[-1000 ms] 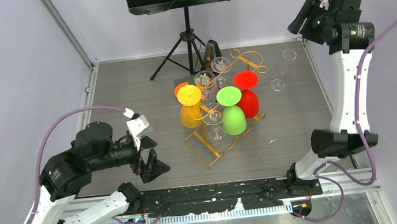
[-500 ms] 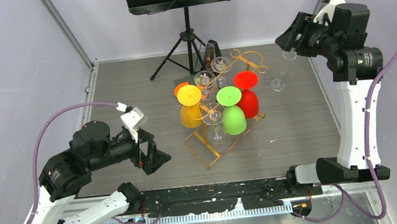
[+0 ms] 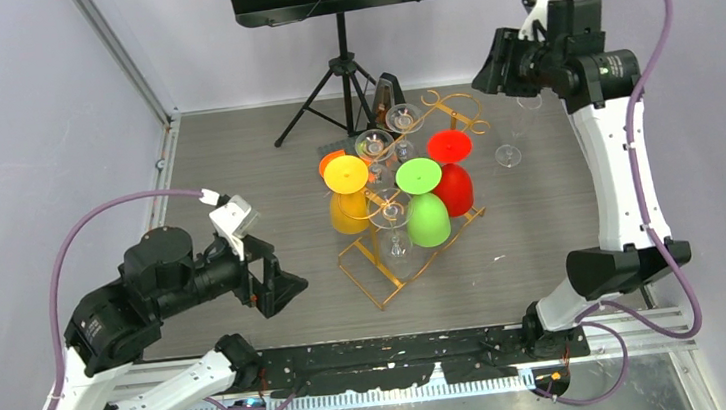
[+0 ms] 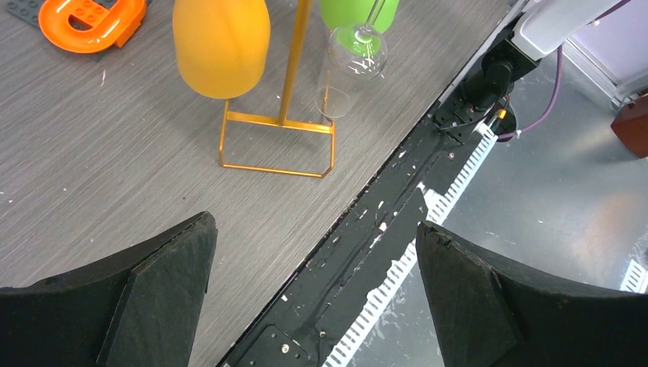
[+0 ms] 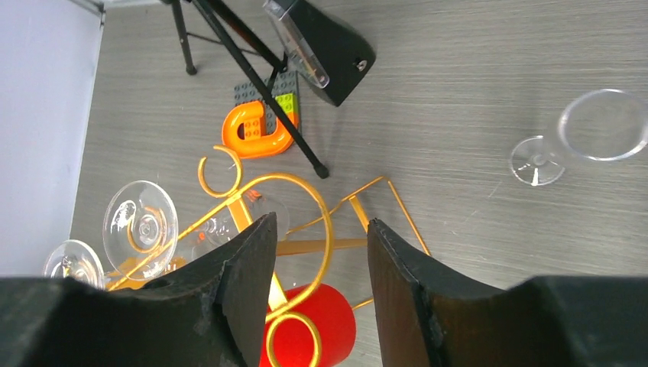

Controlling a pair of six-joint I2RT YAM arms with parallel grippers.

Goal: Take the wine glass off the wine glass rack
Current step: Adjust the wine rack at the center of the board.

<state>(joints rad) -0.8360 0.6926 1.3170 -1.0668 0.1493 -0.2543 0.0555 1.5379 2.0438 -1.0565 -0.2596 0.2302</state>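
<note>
- Three clear glasses [image 3: 374, 145] hang upside down on the rack [image 4: 294, 61] at mid-table, alongside a yellow cup [image 3: 348, 198], a green cup [image 3: 427, 209] and a red cup [image 3: 454, 178].
- A lone glass [image 5: 601, 125] stands upright on the table [image 3: 234, 157], right of the rack's far end and apart from it.
- The right gripper [image 5: 319, 229] hangs high over the rack's far end, fingers half-parted, gripping nothing.
- The left gripper [image 4: 315, 225] hovers at the near left, well apart from the rack, fingers wide and empty.
- A black music stand [image 3: 344, 61] rises at the far edge.
</note>
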